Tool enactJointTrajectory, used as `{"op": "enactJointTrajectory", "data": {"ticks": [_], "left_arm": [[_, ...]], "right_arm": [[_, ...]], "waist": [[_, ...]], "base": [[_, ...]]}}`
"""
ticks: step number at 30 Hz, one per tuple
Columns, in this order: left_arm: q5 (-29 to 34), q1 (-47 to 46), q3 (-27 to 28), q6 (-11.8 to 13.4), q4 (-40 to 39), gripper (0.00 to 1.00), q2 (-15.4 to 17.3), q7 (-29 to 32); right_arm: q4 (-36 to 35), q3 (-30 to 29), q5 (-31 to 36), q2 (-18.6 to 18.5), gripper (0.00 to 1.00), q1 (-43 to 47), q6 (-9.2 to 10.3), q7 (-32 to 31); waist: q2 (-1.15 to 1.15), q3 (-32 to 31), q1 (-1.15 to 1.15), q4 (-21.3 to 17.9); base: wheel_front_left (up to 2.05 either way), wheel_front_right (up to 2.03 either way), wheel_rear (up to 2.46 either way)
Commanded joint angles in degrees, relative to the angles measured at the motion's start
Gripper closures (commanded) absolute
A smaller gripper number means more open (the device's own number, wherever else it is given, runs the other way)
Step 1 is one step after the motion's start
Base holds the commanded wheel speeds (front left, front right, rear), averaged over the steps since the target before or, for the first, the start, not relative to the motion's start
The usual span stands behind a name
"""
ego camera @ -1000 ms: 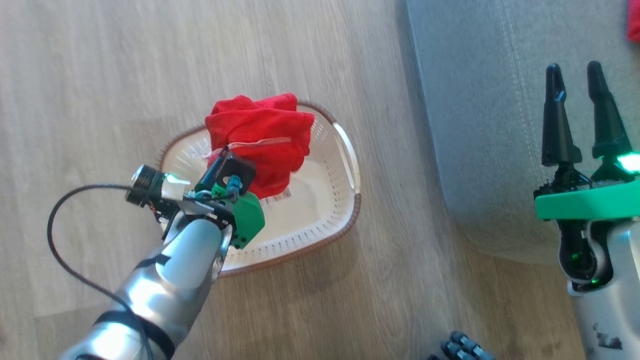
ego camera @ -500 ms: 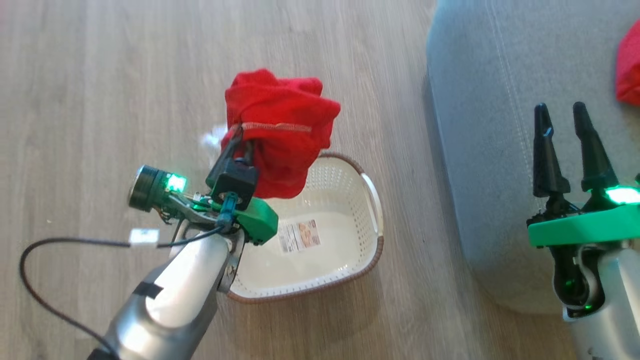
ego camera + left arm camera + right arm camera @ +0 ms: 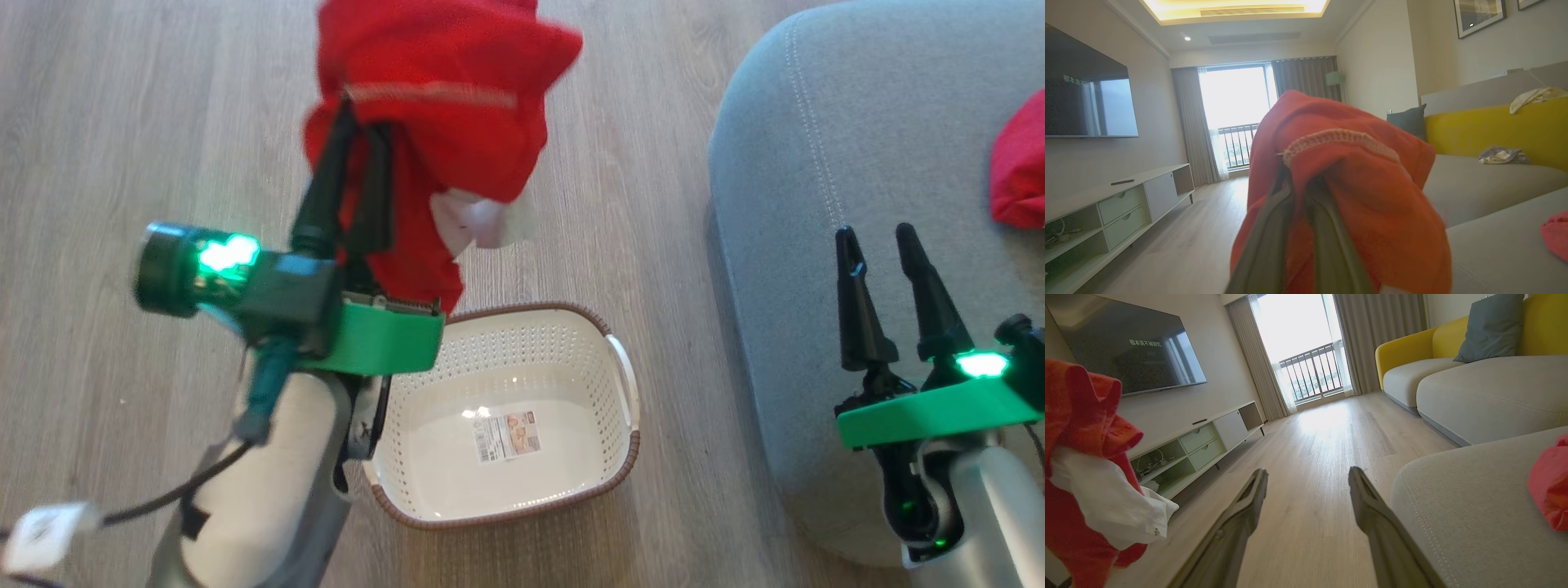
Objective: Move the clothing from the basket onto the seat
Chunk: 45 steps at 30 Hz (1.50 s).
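The clothing [image 3: 457, 139] is soft cloth, the basket [image 3: 522, 355] glossy plastic, the seat [image 3: 816, 204] matt fabric.

Both the left gripper [image 3: 363, 122] and the right gripper [image 3: 875, 231] have 2 long, tapering black fingers on a bright green plastic bracket [image 3: 384, 339] with a glowing green light [image 3: 980, 363], atop a silvery forearm [image 3: 269, 490], and a black cable [image 3: 171, 490] with a white tag [image 3: 45, 535] hangs from the left one.

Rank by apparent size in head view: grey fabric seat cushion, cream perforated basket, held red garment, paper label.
1. grey fabric seat cushion
2-3. cream perforated basket and held red garment: similar, garment nearer camera, unranked.
4. paper label
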<state>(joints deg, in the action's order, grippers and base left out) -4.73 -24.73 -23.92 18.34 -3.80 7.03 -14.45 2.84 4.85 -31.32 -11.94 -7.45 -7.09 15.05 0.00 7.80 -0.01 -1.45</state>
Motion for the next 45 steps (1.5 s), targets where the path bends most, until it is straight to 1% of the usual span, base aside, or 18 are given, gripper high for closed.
{"op": "enactJointTrajectory", "data": {"ticks": [1,6,12,15,18,25,29,33,40,45], "left_arm": [[-0.2,-1.5,3.3,0.0,-4.0,1.0,-0.2,-0.5],[-0.8,-1.4,7.2,-1.6,-12.6,1.0,-2.7,-0.5],[-0.6,-2.2,7.0,-4.3,-17.9,1.0,-3.9,-0.5],[-0.8,-2.3,5.6,-5.5,-18.9,1.0,-4.1,-0.5],[-1.1,-2.1,3.1,-6.8,-18.8,1.0,-4.1,-0.5],[-2.7,-0.8,-3.7,-9.5,-15.3,1.0,-4.1,-0.5],[-4.1,-0.2,-6.4,-9.9,-13.6,1.0,-4.1,-0.5],[-4.5,-0.1,-7.4,-9.6,-12.9,1.0,-4.1,-0.5],[-4.2,-0.1,-6.6,-9.6,-11.6,1.0,-4.1,-0.5],[-3.7,0.1,-5.4,-9.8,-11.1,1.0,-4.1,-0.5]], "right_arm": [[-1.6,1.4,0.3,-0.2,0.0,-0.4,-0.4,0.0],[-1.3,2.1,0.2,0.1,0.0,-0.3,-0.4,0.0],[-1.0,2.9,0.7,-0.2,0.0,0.0,-0.4,0.0],[-1.1,3.0,0.6,-0.3,0.0,0.1,-0.4,0.0],[-1.0,3.0,0.6,-0.3,0.0,0.3,-0.4,0.0],[-1.4,2.5,0.6,0.2,0.0,0.1,-0.4,0.0],[-1.4,2.7,0.6,0.0,0.0,0.2,-0.4,0.0],[-1.4,2.9,0.7,-0.1,0.0,0.1,-0.4,0.0],[-2.3,4.0,0.3,-0.7,0.0,-0.3,-0.4,0.0],[-5.2,6.5,-0.6,-2.2,0.0,0.3,-0.4,0.0]], "waist": [[0.0,-0.3,0.01,-0.2],[0.0,-0.9,0.01,-0.7],[0.0,-1.6,0.01,-1.2],[0.0,-1.7,0.01,-1.4],[0.0,-1.8,0.01,-1.6],[0.0,-1.2,0.01,-1.9],[0.0,-1.0,0.01,-2.0],[0.0,-1.0,0.01,-2.1],[0.0,-1.2,0.01,-2.9],[0.0,-1.5,0.01,-3.3]], "base": [[0.0,0.0,0.0],[0.0,0.0,0.0],[0.0,0.0,0.0],[0.0,0.0,0.0],[0.0,0.0,0.0],[0.0,0.0,0.0],[0.0,0.0,0.0],[0.0,0.0,0.0],[0.0,0.0,0.0],[0.0,0.0,0.0]]}}
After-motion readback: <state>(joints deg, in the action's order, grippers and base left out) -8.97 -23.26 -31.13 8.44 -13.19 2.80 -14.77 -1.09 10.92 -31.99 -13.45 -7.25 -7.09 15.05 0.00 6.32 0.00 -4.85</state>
